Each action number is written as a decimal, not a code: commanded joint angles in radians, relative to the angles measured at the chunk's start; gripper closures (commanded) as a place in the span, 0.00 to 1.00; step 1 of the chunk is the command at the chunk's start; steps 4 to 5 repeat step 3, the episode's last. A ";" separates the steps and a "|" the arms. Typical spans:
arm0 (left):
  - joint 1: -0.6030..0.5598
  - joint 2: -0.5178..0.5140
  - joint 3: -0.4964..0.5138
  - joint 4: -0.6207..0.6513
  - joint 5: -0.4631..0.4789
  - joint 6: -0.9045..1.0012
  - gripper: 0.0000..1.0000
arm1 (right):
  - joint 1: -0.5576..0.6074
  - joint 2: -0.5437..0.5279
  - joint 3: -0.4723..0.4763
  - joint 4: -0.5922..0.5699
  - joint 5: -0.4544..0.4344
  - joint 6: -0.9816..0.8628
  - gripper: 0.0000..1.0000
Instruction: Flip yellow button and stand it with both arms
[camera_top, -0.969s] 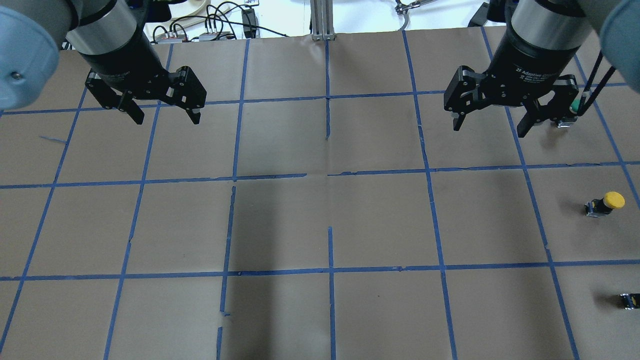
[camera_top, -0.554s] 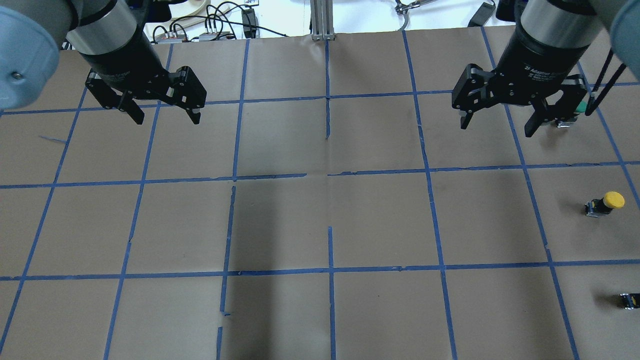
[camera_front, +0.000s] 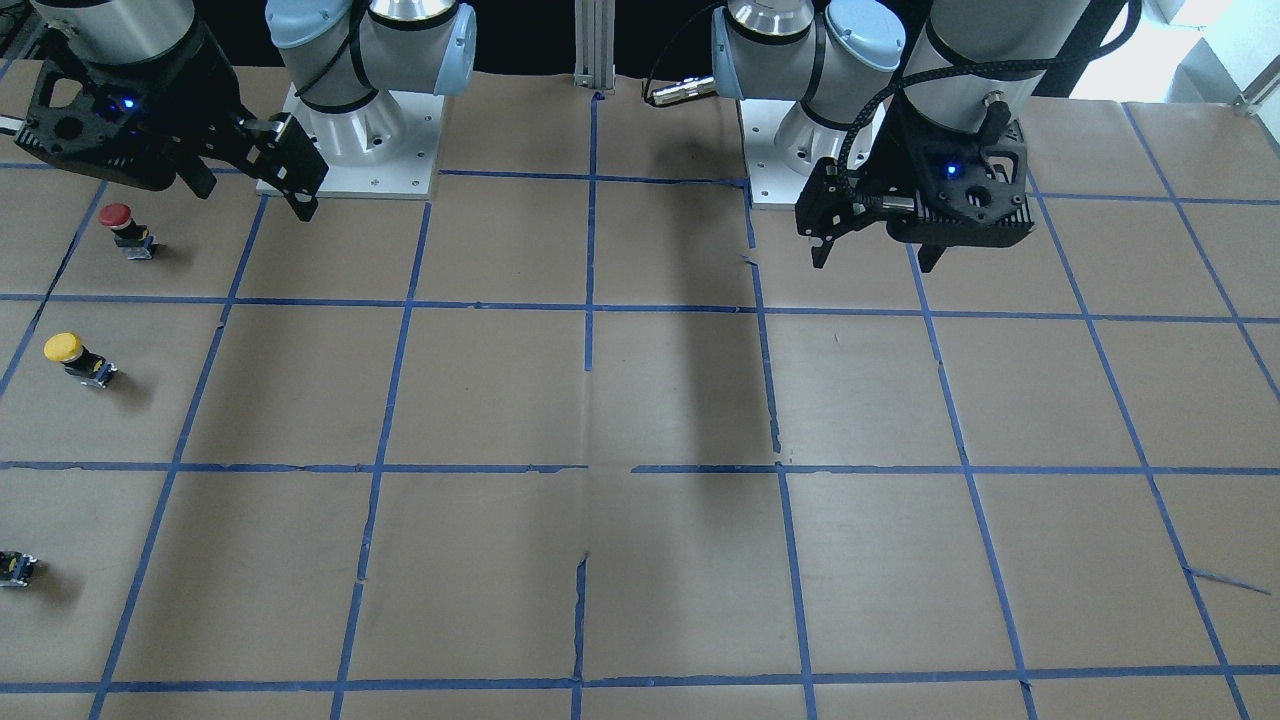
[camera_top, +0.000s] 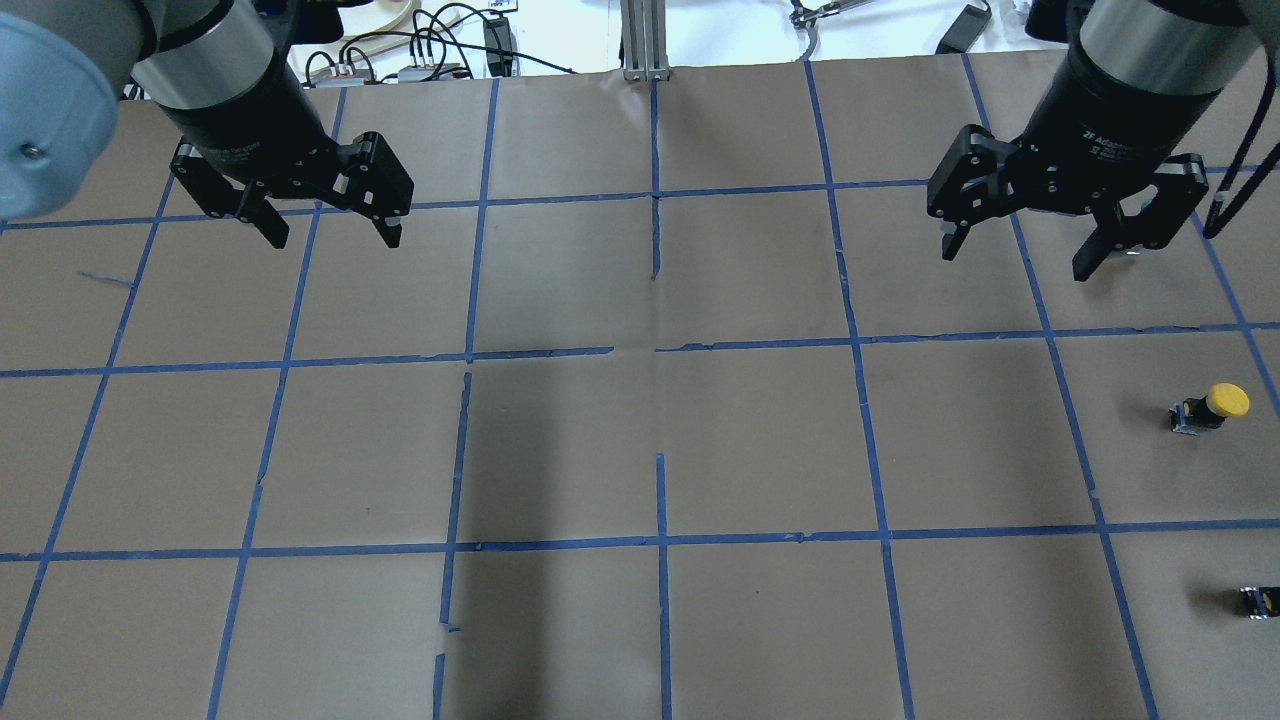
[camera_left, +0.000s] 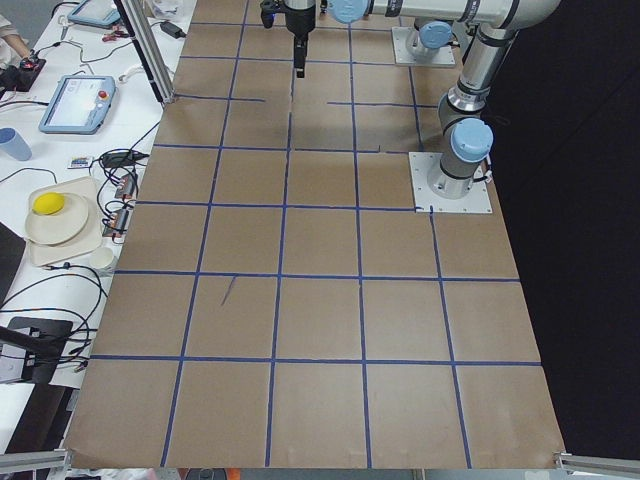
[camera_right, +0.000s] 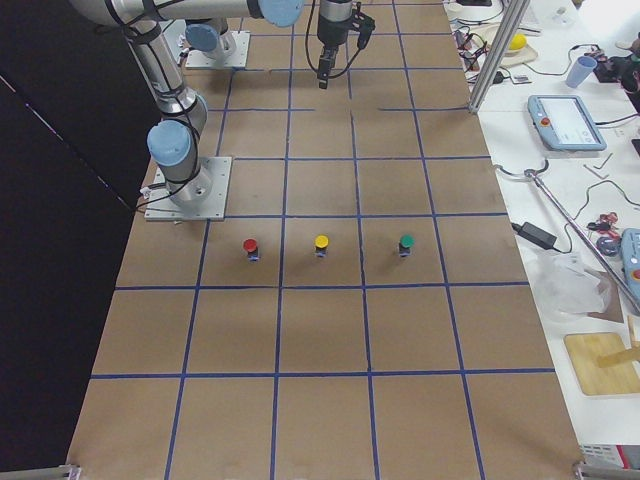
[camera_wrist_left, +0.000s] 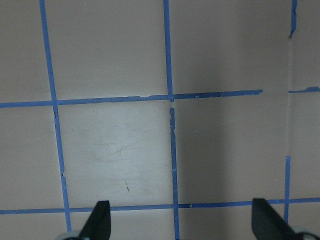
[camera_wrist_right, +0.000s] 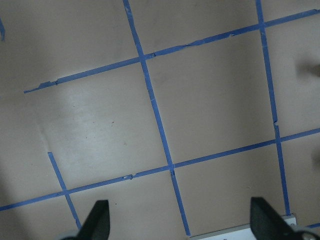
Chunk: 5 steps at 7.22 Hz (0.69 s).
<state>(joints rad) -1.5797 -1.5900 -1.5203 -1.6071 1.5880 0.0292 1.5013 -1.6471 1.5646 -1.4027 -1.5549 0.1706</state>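
The yellow button (camera_top: 1210, 405) appears to stand cap up on the brown paper near the table's right edge; it also shows in the front view (camera_front: 75, 355) and the right side view (camera_right: 321, 244). My right gripper (camera_top: 1015, 258) hangs open and empty above the table, behind and to the left of the button, well apart from it; it also shows in the front view (camera_front: 255, 200) and its wrist view (camera_wrist_right: 181, 220). My left gripper (camera_top: 333, 242) hangs open and empty over the far left; it also shows in the front view (camera_front: 872, 262) and its wrist view (camera_wrist_left: 181, 222).
A red-capped button (camera_front: 120, 225) stands near the robot's side of the yellow one, a green-capped one (camera_right: 406, 243) on its far side. Blue tape grids the brown paper table (camera_top: 640, 440).
My right gripper has moved to the right in the overhead view, now covering the green button there. The left gripper and the yellow button have not moved.
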 joint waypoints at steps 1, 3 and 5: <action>-0.003 0.008 0.000 -0.010 0.000 0.000 0.00 | 0.011 0.000 0.000 0.001 -0.002 0.000 0.00; -0.003 0.034 0.003 -0.011 -0.006 0.002 0.00 | 0.011 0.001 0.000 -0.001 -0.002 0.000 0.00; -0.003 0.034 0.003 -0.011 -0.006 0.002 0.00 | 0.011 0.001 0.000 -0.001 -0.002 0.000 0.00</action>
